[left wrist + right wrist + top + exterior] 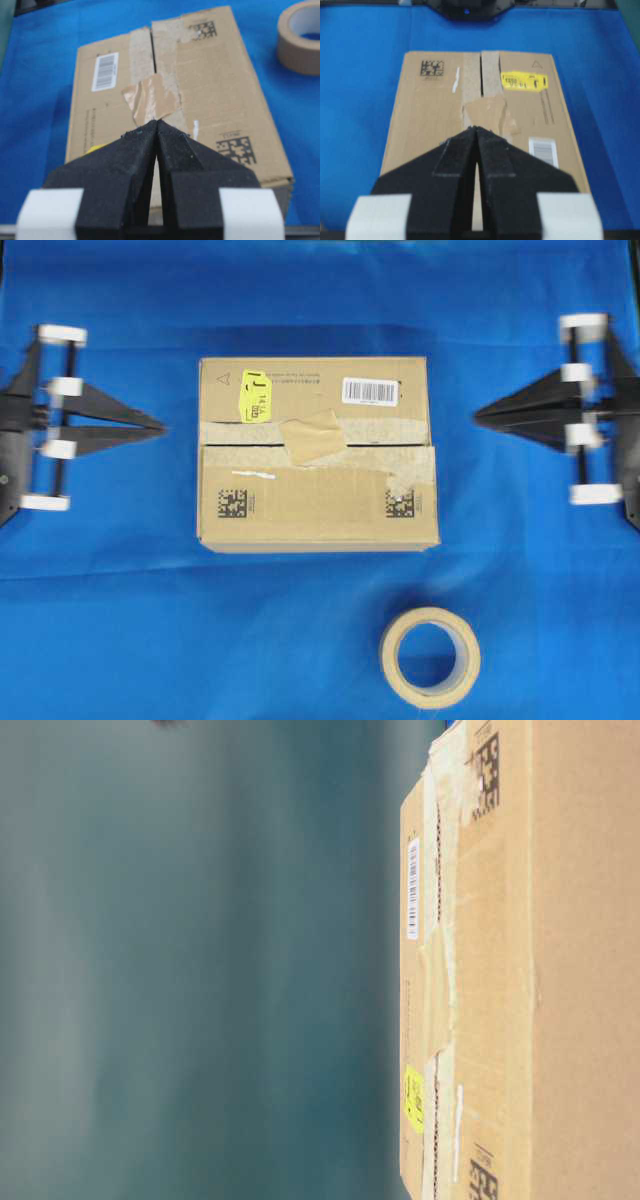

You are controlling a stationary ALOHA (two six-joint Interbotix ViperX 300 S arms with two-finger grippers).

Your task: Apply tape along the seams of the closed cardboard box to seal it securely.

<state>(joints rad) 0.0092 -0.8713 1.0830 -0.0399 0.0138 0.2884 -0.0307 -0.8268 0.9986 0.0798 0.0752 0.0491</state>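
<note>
While both claws stood shut and empty, the left gripper (160, 427) pointed its closed tips at the box from the left of the overhead view, and the right gripper (478, 416) mirrored it from the right, each well apart from the carton, neither touching anything. Item between them: the cardboard box (300, 512), brown, flaps closed, resting on the blue table cover (120, 620); yellow sticker (252, 397) and white barcode label (370, 390) on the far flap, two black matrix codes on the near flap. Item on its lid: the tape (313, 434), a small tan square piece, lying across the middle of the seams (240, 444), its surface creased and one corner seemingly not flat. The dark slit showed bare to either side of the piece, edged with pale torn residue. Spare item: a round tape roll (430, 657) on the cloth near the front edge, apart from the box. Handling note, as judgement: pressing would go best with closed tips lowered onto the piece's centre, then stroked outward along the slit, one claw steadying the lid so the carton does not slide.
</note>
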